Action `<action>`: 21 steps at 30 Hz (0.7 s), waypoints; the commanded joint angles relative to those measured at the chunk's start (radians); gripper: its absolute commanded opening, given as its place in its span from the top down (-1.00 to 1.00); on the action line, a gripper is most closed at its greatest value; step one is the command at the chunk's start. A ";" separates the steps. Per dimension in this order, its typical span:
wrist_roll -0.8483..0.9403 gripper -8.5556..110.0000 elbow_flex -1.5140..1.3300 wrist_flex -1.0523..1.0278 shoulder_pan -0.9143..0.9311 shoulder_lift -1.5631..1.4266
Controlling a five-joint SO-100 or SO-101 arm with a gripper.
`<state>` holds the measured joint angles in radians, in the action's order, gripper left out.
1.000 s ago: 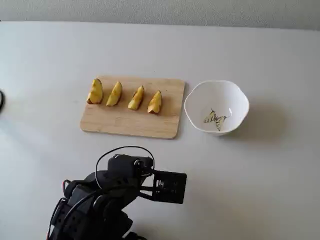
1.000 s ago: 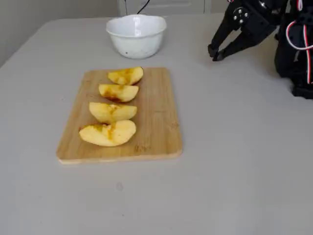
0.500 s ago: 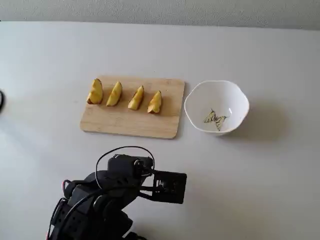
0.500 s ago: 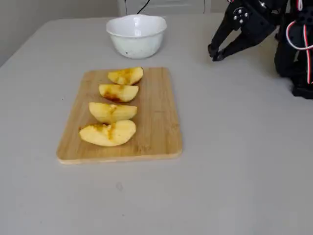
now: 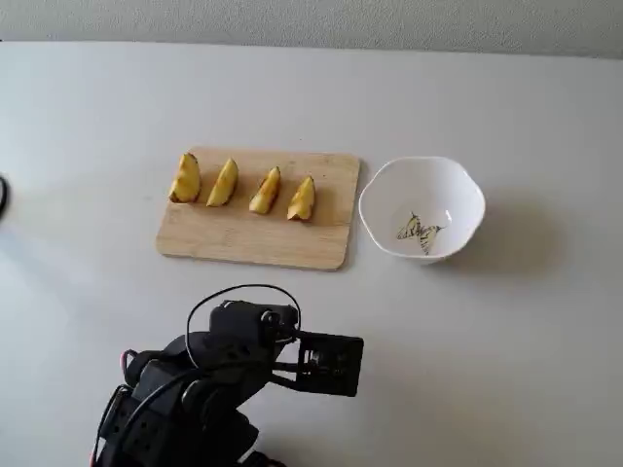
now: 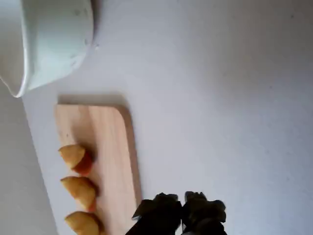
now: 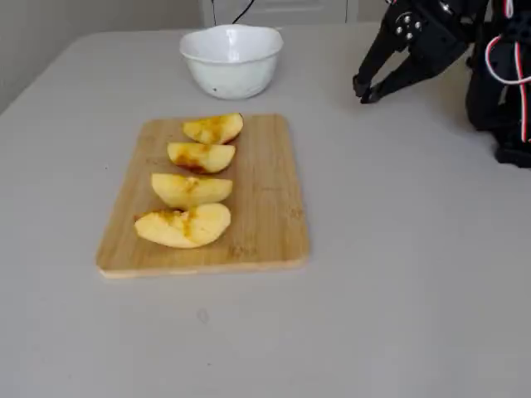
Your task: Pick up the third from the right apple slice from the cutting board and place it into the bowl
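The cutting board carries a row of apple wedges. The slim yellow apple slice is third from the right in a fixed view, and third from the bowl in the other fixed view. It shows at the bottom edge of the wrist view. The white bowl stands empty to the right of the board and shows its butterfly mark. My gripper hovers over bare table in front of the board, well clear of the slices. Its jaws look shut and empty in the other fixed view and the wrist view.
A chunkier wedge lies at the left end of the row, and two similar wedges lie toward the bowl. The arm's base sits at the near table edge. A dark object pokes in at the left edge.
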<state>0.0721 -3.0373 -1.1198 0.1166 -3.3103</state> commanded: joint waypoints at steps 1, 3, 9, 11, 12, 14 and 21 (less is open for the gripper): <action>-0.002 0.85 0.000 0.017 0.002 -0.011; 0.031 0.86 0.000 0.017 -0.028 -0.011; 0.103 0.86 -0.009 0.052 -0.138 -0.014; 0.123 0.86 -0.015 0.084 -0.156 -0.014; 0.170 0.86 -0.015 0.098 -0.167 -0.014; 0.440 0.86 0.025 0.067 -0.206 -0.014; 0.584 0.69 0.426 -0.075 -0.463 0.391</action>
<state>0.5890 -2.8655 -1.1628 -0.2316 -3.2367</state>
